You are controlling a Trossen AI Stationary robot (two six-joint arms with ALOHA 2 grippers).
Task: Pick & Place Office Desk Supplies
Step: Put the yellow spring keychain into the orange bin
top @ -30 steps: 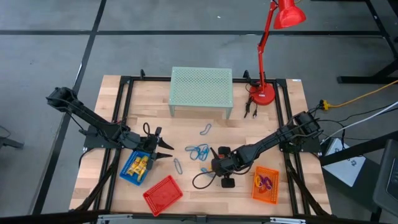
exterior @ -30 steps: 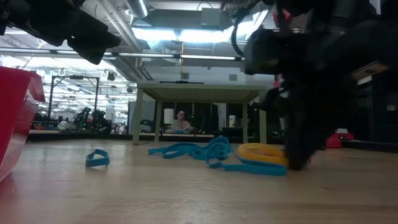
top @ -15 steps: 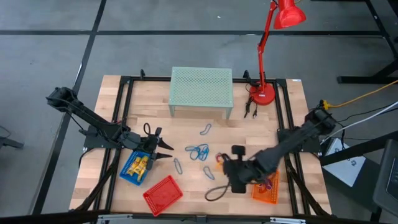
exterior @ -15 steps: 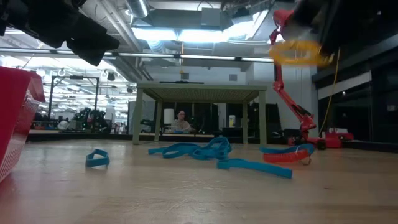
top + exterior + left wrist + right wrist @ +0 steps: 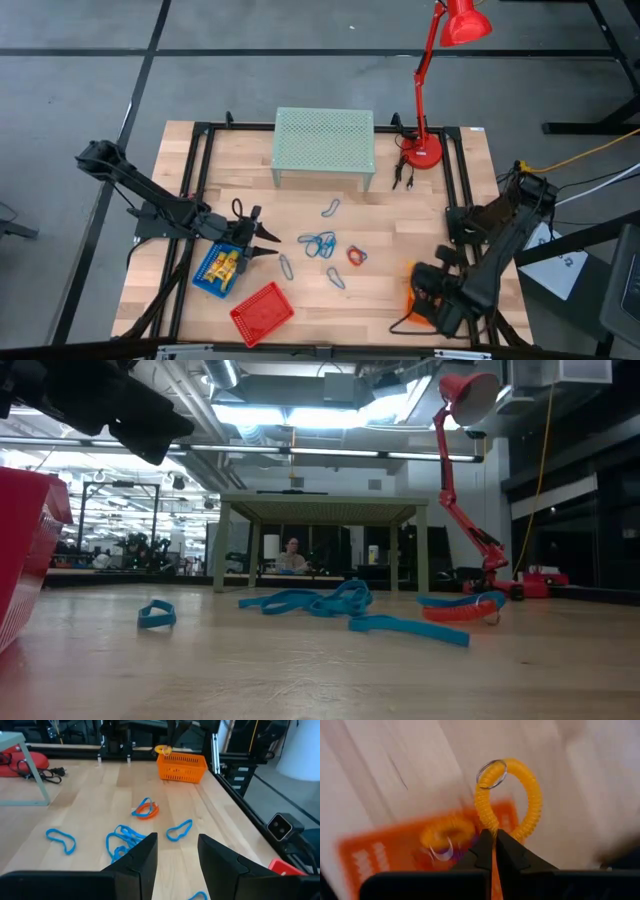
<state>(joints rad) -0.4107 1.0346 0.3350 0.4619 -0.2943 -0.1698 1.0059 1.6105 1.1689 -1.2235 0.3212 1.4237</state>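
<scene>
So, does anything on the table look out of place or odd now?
Nothing looks damaged or spilled. Several blue loops and a red ring lie loose on the wood, outside any basket. The right tool holds a yellow coil ring over the orange basket. The left tool waits beside the blue basket.

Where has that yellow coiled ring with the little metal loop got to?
The yellow coiled ring hangs from the shut right gripper, just above the orange mesh basket at the table's front right.

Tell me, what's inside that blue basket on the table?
Yellow blocky pieces lie in the blue basket. The left gripper hangs over its far end, hiding that part, so anything under it cannot be seen.
</scene>
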